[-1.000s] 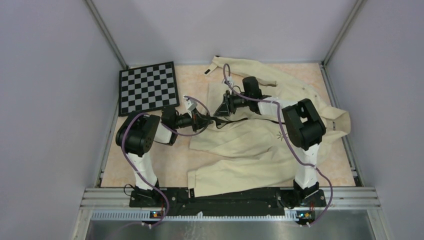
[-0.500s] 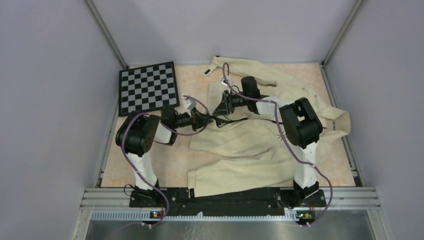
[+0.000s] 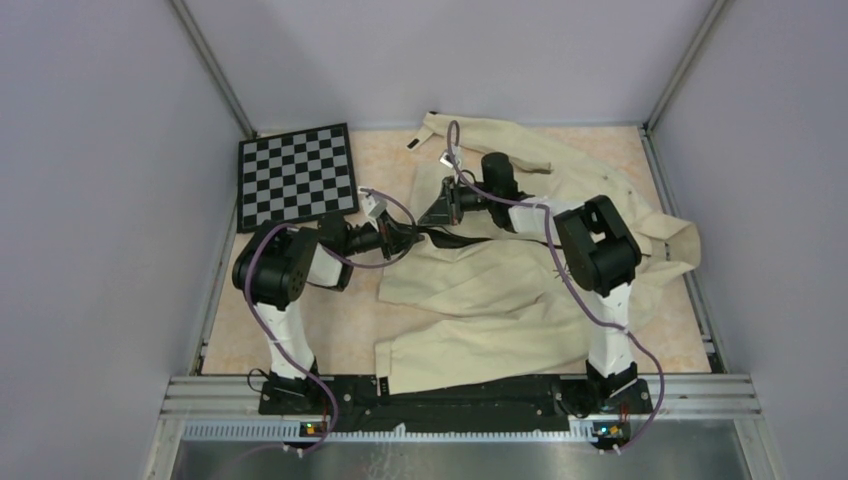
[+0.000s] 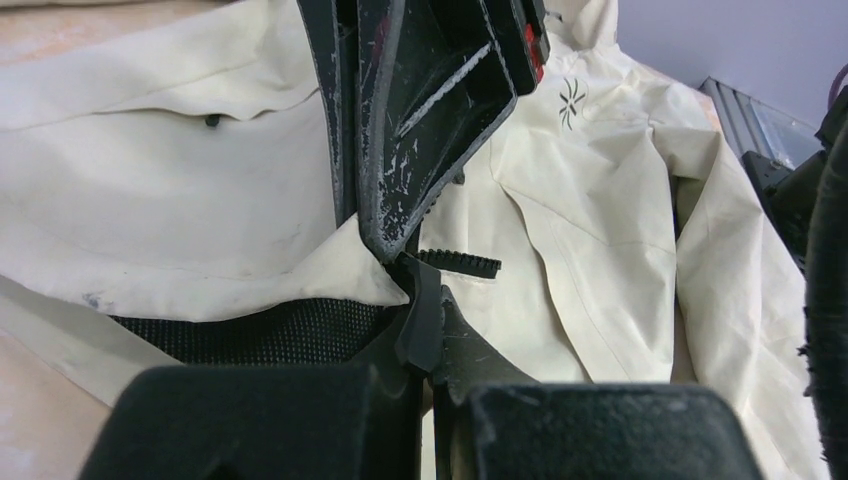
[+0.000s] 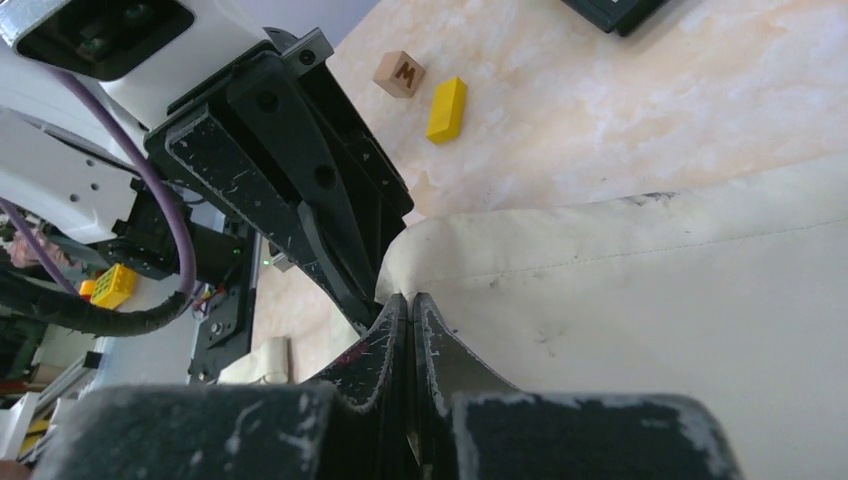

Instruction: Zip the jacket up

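Step in hand, as we read it: mating the two zipper ends at the hem before any pull.

The cream long-sleeved cloth jacket (image 3: 500, 290) lies spread over the centre and right of the pale marbled desk (image 3: 340, 325). Its front is open, with black mesh lining (image 4: 260, 330) showing at lower left of the left wrist view.

The left hand (image 4: 428, 340) has its fingers clenched on a dark zipper tab (image 4: 422, 315) at the hem.

The right hand (image 5: 411, 310) has its fingers pressed flat together, tips at the cream hem edge. We judge it a pinch on the cloth; the exact part held is hidden.

Both hands meet tip to tip at upper centre of the top view. A short strip of dark zipper teeth (image 4: 458, 262) sits free, just beside both tips.

To do it well:
- Keep both hem sides taut and level, no twist.
- Line the free teeth end up with the tab side.
- Feed slowly, in small moves.

Risks we see: cloth slipping out of the pinch, or lining getting caught.
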You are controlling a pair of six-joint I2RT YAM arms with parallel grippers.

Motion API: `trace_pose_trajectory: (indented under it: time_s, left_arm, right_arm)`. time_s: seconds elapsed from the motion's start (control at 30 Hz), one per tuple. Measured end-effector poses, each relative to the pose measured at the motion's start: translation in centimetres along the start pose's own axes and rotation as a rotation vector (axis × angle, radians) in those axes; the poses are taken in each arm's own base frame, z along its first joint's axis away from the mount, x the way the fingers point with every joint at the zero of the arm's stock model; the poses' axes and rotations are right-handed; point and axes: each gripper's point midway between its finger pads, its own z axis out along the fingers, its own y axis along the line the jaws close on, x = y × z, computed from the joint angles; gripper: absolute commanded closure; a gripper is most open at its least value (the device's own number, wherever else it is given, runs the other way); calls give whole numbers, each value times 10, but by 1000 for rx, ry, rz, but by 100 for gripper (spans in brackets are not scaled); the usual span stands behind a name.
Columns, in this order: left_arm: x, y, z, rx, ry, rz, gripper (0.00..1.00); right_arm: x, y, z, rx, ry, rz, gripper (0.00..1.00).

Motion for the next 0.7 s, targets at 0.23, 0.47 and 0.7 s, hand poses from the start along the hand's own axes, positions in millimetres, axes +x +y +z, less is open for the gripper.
trace_pose_trajectory:
  time_s: [0.23,0.47,0.7]
  left_arm:
    - [-2,-1,-2,-17,-40,-72,91]
    - [26,-4,-9,-80,-31,-350,56]
    - [32,-22,-24,-144,-37,-479,35]
  right_arm:
    - [-3,4,-9,-38,-46,34,100]
    - [-3,7,-10,-53,-54,35,100]
    - [-4,6,-10,-51,-56,32,100]
